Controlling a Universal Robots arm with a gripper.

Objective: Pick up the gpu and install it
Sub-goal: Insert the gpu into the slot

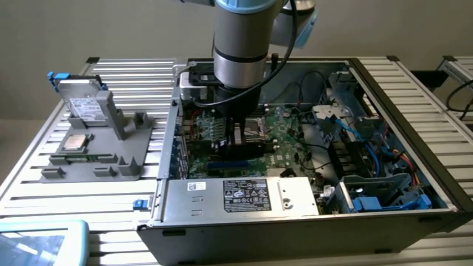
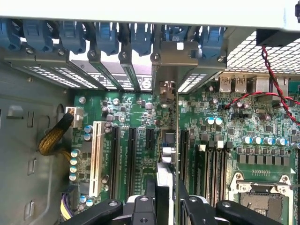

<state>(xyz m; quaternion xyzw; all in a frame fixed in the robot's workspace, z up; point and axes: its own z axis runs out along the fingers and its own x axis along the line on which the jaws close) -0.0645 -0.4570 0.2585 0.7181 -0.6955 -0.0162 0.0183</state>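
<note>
Holding the gpu (image 2: 165,174), a thin green card with black shroud and silver bracket, inside the open grey computer case (image 1: 296,235).
At the exterior frame's centre, the gripper's (image 2: 168,197) fingers (image 2: 183,197) are partly closed, pinching it edge-on. Its long axis runs from them toward the blue slot clips (image 2: 108,37), above the green motherboard's (image 2: 126,108) black slots (image 2: 131,159).

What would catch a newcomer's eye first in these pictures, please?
The grey robot arm reaching down into the open computer case stands out first, its gripper shut on the gpu over the green motherboard. In the wrist view the card runs edge-on between the fingers, above the expansion slots. On the exterior view's left, a grey holder carries a silver drive.
</note>
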